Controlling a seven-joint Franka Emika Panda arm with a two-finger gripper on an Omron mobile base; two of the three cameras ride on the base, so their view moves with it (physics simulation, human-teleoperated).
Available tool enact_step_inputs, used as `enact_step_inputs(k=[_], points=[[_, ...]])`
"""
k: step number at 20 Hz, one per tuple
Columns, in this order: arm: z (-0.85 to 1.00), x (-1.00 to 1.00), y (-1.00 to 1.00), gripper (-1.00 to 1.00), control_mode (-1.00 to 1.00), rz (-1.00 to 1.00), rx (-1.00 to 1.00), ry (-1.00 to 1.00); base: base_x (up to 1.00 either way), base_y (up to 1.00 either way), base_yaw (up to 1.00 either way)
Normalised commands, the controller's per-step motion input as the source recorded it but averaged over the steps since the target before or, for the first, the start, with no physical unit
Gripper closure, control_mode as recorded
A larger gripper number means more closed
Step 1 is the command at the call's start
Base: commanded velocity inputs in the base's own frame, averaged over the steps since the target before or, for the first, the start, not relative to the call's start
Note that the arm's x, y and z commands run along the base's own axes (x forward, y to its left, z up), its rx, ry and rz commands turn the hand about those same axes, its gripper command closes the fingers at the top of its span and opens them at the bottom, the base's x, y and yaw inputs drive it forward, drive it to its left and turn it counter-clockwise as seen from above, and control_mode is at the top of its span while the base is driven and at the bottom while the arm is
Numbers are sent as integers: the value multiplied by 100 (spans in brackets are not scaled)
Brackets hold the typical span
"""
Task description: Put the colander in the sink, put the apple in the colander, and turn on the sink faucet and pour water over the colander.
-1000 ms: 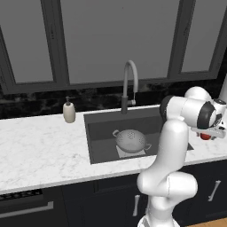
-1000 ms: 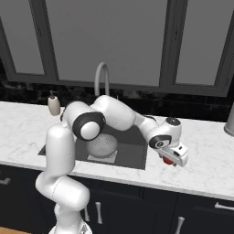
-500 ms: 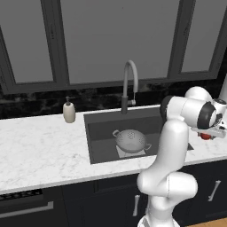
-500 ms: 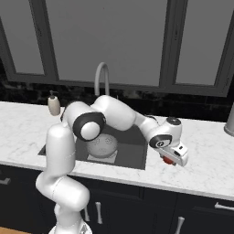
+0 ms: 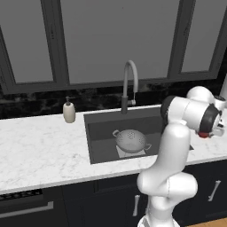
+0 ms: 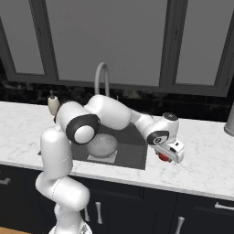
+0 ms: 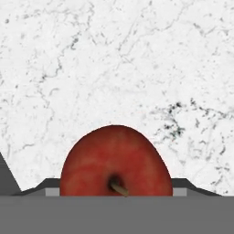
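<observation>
Colander (image 5: 131, 141) sits in the sink (image 5: 99, 133) under the faucet (image 5: 129, 84); right base view shows the tool (image 6: 165, 156) low on the surface (image 6: 205, 155), closed around the apple (image 7: 116, 162), stem visible from the hand

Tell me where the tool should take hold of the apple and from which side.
Across its widest middle, from straight above. The apple sits stem-up on the marble counter right of the sink, round with no handle, so opposite sides at its equator look the surest hold.
</observation>
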Motion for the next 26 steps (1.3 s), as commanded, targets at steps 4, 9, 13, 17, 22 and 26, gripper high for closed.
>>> enact_step_inputs(k=[4,9,13,17,22,26], points=[[25,-12,37,100,-100,0,0,0,0,0,0],[23,-11,58,100,-100,0,0,0,0,0,0],[20,-9,61,100,-100,2,0,0,0,0,0],[17,0,65,100,-100,8,1,0,0,0,0],[14,0,63,100,-100,12,0,5,0,0,0],[2,0,70,100,-100,11,0,6,0,0,0]])
